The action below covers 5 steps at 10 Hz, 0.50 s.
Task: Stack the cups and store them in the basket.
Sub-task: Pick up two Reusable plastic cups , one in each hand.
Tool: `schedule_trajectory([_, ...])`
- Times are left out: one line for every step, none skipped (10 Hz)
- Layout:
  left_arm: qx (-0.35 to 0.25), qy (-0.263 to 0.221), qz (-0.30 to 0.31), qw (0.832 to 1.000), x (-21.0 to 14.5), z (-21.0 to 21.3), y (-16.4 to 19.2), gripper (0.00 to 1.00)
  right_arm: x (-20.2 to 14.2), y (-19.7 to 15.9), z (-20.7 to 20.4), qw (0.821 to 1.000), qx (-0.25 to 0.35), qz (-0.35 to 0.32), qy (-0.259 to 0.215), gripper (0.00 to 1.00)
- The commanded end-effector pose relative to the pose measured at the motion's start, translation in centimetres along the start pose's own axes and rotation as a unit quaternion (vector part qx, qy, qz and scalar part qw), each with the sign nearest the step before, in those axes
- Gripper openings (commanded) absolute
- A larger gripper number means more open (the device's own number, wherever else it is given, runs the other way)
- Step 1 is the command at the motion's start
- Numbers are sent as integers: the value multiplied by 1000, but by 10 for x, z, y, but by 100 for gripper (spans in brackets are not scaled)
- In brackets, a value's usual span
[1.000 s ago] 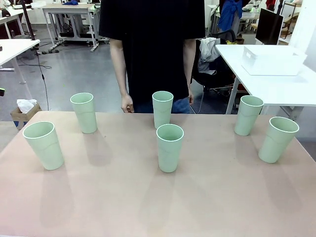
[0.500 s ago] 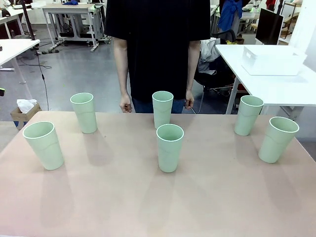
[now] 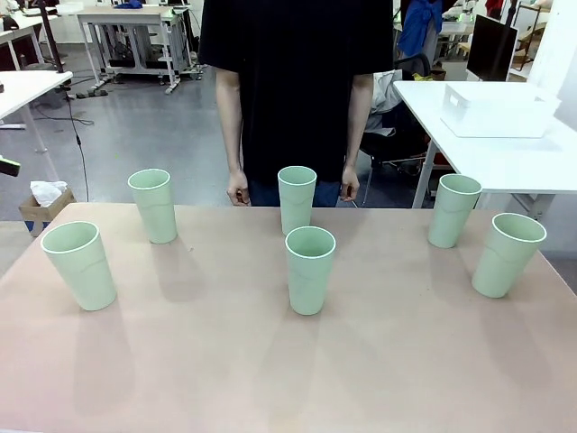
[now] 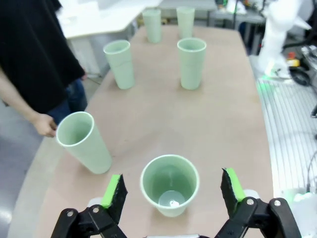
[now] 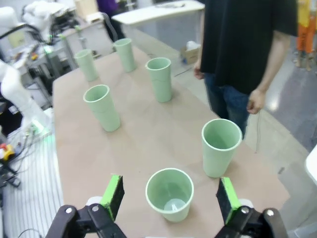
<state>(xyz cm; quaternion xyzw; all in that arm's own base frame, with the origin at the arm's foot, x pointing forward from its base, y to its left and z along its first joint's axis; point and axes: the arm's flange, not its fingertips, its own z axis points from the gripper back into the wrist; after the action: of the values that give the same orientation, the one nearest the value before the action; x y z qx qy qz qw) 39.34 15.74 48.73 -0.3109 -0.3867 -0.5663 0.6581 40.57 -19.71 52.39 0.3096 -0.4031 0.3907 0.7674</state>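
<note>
Left jaws wide open, holding nothing, a cup (image 4: 169,191) straight ahead of the gap on the counter (image 4: 223,124). Right jaws same, another cup (image 5: 169,194) ahead.

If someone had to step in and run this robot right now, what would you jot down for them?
Left gripper: open, holding nothing, pointing toward the leftmost cup.
Right gripper: open, holding nothing, pointing toward the rightmost cup.
All six cups stand upright and apart on the table.
The basket sits on the neighbouring white table.
The person stands at the far edge, arms down.
Done: nothing stacked.
Left: stack all six, store them in the basket.
</note>
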Motion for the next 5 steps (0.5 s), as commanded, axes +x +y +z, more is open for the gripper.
schedule_trajectory([-67,28,-30,997,-15,17,61,100,8,-70,-7,996,92,12,16,100])
schedule_trajectory([-88,30,-45,995,-26,17,81,100,2,-89,-15,994,105,29,24,100])
schedule_trajectory([-98,26,-51,994,-39,16,93,100,-6,-105,-20,990,132,51,18,100])
schedule_trajectory([-144,-19,-95,985,-92,3,117,100,-46,-146,-38,976,198,95,-14,100])
schedule_trajectory([-141,-14,-94,986,-96,1,119,100,-50,-148,-39,975,200,99,-14,100])
